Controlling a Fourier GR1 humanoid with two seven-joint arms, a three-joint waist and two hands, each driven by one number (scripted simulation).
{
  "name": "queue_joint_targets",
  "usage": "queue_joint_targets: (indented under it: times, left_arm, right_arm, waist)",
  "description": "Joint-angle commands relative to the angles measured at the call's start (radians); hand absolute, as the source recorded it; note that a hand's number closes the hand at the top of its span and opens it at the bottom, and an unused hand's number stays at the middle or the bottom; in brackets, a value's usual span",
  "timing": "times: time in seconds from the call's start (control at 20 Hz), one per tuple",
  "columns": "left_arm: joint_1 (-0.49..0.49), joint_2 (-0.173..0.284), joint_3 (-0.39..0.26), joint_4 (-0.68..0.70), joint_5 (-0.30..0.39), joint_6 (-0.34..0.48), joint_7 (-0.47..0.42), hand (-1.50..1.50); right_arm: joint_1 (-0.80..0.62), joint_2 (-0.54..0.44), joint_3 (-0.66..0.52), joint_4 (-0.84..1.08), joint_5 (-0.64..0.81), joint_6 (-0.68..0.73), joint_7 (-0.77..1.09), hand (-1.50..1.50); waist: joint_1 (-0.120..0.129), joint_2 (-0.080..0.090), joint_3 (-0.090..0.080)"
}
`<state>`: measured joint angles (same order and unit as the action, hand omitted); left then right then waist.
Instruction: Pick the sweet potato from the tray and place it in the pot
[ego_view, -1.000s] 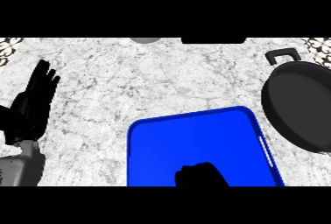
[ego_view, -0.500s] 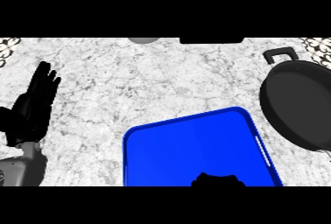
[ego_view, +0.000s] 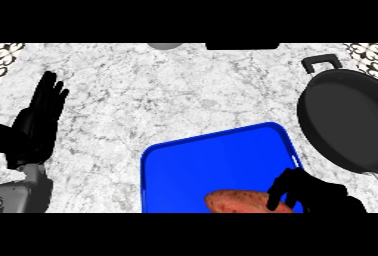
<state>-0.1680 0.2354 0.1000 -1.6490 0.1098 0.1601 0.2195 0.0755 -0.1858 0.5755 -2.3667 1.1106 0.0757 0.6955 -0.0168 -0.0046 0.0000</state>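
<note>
The right hand (ego_view: 310, 192) curls against the sweet potato (ego_view: 240, 202) over the blue tray (ego_view: 214, 160), apparently grasping it for the pot (ego_view: 343, 120), while the left hand (ego_view: 37, 122) rests open.

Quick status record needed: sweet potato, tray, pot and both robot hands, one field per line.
sweet potato: held by the right hand, over the tray's lower part
tray: blue, on the counter, left of the pot
pot: dark, at the view's right edge, nothing visible inside
right robot hand: fingers curled at the sweet potato's right end; holding it
left robot hand: open, fingers up, resting at the left edge
</note>
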Motion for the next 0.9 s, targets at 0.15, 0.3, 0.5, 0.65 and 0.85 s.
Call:
queue_joint_targets:
  times: [0.15,0.3,0.5,0.65,0.85]
  left_arm:
    - [-0.016,0.013,0.024,0.049,0.022,-0.038,-0.028,0.00]
    - [-0.006,0.013,0.024,0.015,0.019,-0.028,-0.007,0.00]
    - [-0.004,-0.017,-0.018,-0.017,-0.009,-0.006,0.011,0.00]
    - [-0.002,-0.012,0.001,-0.001,0.001,-0.016,-0.012,0.00]
    - [-0.031,-0.015,0.011,0.046,-0.011,-0.003,-0.019,0.00]
  right_arm:
    - [0.004,-0.052,-0.297,-0.197,-0.175,0.037,-0.022,1.50]
    - [-0.046,-0.012,-0.394,-0.158,-0.255,0.056,-0.028,1.50]
    - [-0.089,-0.023,-0.579,-0.049,-0.349,0.062,-0.114,1.50]
    - [-0.116,0.021,-0.649,0.077,-0.427,0.026,-0.167,1.50]
    - [-0.219,-0.036,-0.870,0.221,-0.645,0.026,-0.261,1.50]
  waist:
    - [0.004,0.005,0.001]
    - [0.010,0.004,0.001]
    - [0.010,0.004,0.003]
    - [0.013,0.006,0.003]
    - [0.010,0.008,0.002]
